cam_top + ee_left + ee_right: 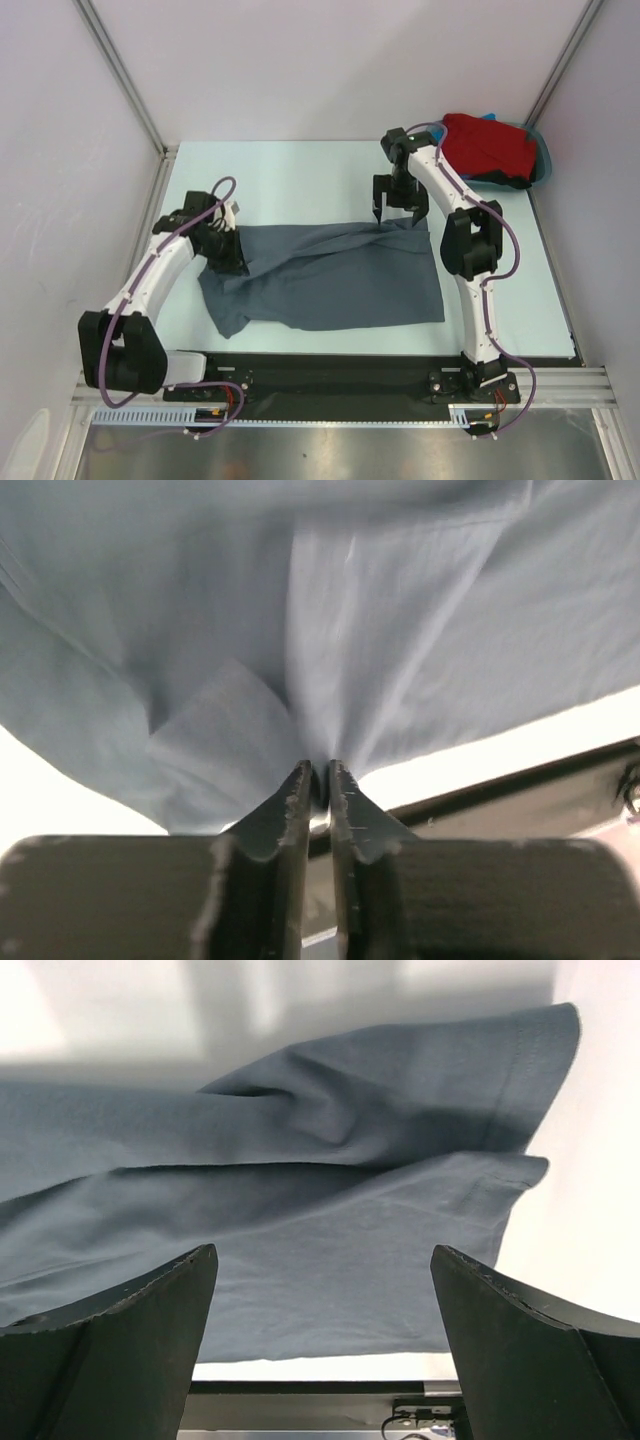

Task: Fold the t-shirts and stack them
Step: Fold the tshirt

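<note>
From above, you see the grey shirt point(330, 280) spread in the middle of the table point(300, 170). It is rumpled, with a ridge running toward its far right corner. Your left gripper point(228, 252) sits at the shirt's left edge. Your right gripper point(400, 212) hangs over the far right corner. The red shirt point(488, 145) is heaped in a teal tub point(545, 160) at the far right of the table, well apart from the grey one.

In the left wrist view, the two fingers are pinched together on a bunch of grey cloth, which fans out in pleats from the pinch.

In the right wrist view, the fingers stand wide apart and grip nothing. A sleeve and hem of the grey shirt lie beneath and between them.

Judging from this, you are on the first shirt, at the smoothing or the first fold. The next move likely calls for opening the left gripper to let go of the cloth, while the right one stays where it is.
</note>
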Controlling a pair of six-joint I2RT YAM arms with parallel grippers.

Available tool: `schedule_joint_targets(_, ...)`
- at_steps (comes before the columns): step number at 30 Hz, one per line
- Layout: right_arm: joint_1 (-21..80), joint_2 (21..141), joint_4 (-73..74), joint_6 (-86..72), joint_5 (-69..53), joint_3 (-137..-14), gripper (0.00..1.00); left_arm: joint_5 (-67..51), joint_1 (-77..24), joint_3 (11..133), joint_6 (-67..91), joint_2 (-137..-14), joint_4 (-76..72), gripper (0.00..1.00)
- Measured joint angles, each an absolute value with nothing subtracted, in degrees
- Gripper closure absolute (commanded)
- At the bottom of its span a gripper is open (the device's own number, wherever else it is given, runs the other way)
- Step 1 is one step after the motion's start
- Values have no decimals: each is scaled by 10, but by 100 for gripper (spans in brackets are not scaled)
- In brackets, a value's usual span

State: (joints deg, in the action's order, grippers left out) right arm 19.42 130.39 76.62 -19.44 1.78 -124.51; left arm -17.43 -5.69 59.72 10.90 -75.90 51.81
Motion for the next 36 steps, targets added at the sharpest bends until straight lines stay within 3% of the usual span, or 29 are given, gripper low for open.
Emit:
schedule_joint_targets(2,197,1304,766,-194,16,-1245,5,-185,-57,566,110,-743,526,59)
schedule_joint_targets(8,199,1304,766,-194,15,-1245,5,-217,-60,507,116,-703,547,52)
schedule_joint_targets(9,199,1304,766,-194,15,-1245,5,-216,-60,506,115,-698,550,36)
schedule_joint_targets(10,200,1304,766,-193,15,-1245,5,-213,-61,506,114,-693,551,29)
schedule_joint_targets(12,200,1305,767,-192,15,-1248,5,-199,-62,511,117,-691,554,1)
schedule_joint_targets(17,201,1323,771,-183,-5,-1283,7,-156,-63,561,142,-737,525,0)
schedule_joint_targets(29,194,1368,769,-175,-27,-1353,7,35,-63,859,154,-1067,472,0)
schedule_joint_targets(36,185,1374,769,-175,-27,-1368,7,138,-63,950,145,-1128,493,0)
